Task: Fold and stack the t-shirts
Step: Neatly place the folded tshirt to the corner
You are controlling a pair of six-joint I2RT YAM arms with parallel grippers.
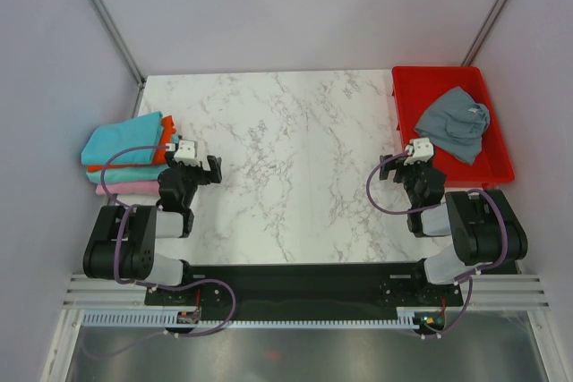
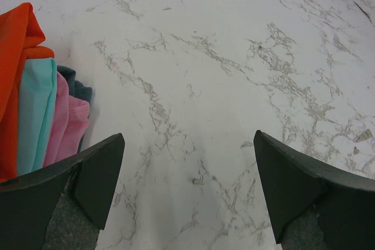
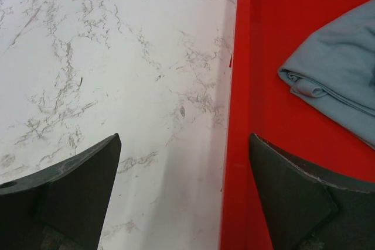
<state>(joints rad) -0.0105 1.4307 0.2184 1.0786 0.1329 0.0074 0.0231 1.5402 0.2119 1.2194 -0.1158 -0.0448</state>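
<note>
Marble table carries perhaps five stacked t-shirts

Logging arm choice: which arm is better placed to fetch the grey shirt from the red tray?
Probably right. The right gripper hangs open at the red tray's rim, near the grey shirt; the left gripper is opposite, by the folded stack.

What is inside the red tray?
Only a crumpled slate grey t-shirt lies in the red tray; the rest is bare red floor. What lies under the shirt is covered.
</note>
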